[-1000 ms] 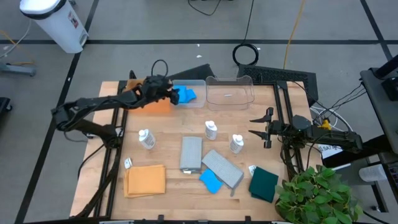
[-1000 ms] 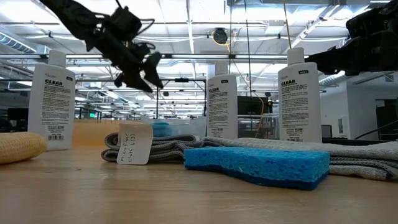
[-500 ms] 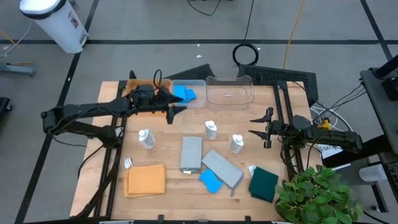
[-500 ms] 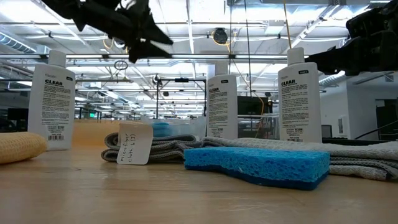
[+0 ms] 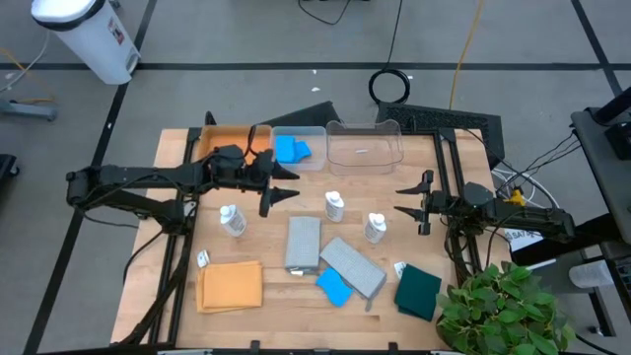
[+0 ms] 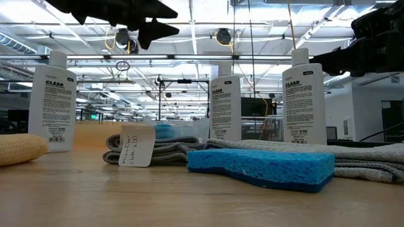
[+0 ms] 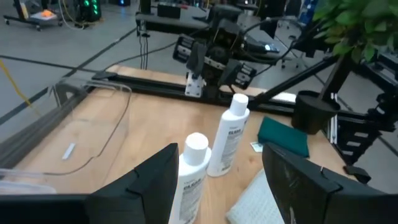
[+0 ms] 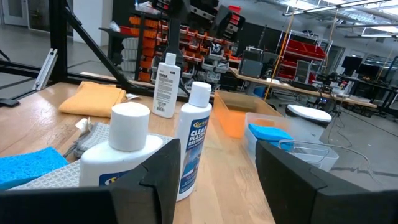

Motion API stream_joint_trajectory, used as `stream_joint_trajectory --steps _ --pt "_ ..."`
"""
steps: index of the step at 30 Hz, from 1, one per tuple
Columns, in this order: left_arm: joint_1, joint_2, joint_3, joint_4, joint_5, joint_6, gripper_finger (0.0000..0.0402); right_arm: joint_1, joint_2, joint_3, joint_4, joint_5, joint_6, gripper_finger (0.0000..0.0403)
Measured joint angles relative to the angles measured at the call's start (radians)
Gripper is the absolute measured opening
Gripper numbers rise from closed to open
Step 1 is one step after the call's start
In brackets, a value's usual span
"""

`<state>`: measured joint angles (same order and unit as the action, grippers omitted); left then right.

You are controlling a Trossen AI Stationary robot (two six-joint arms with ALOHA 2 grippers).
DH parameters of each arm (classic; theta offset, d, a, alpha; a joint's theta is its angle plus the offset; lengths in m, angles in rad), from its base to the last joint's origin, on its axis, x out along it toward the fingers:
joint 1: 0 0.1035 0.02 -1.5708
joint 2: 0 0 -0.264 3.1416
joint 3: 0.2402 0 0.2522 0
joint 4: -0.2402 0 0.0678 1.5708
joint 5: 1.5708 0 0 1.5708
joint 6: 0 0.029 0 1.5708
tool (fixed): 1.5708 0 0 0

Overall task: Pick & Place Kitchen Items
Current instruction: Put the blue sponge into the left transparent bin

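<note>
My left tool (image 5: 279, 193) hangs over the desk (image 5: 266, 247) with its fingers spread and nothing between them, near the middle bottle (image 5: 334, 206). My right tool (image 5: 406, 201) waits, open and empty, just beside another bottle (image 5: 374, 227). A third bottle (image 5: 232, 219) stands apart to the left. These bottles look light, rigid and smooth; I would pinch one across the body below the cap. The grey cloths (image 5: 303, 243) are limp, best nipped at an edge. The blue sponge (image 5: 333, 287) beside them is soft, squeezing easily.
</note>
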<state>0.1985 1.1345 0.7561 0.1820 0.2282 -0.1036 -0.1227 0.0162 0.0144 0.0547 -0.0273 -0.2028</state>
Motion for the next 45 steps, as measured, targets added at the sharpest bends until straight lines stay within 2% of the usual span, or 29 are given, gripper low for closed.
stream_joint_trajectory --steps 16,45 --pt "-0.003 0.000 0.000 0.003 -0.044 0.023 0.0237 0.000 0.000 0.000 0.000 0.000 0.000 0.0181" --pt "-0.019 0.000 0.000 0.001 -0.045 0.017 0.0237 0.000 0.000 0.000 0.000 0.000 0.000 0.0180"
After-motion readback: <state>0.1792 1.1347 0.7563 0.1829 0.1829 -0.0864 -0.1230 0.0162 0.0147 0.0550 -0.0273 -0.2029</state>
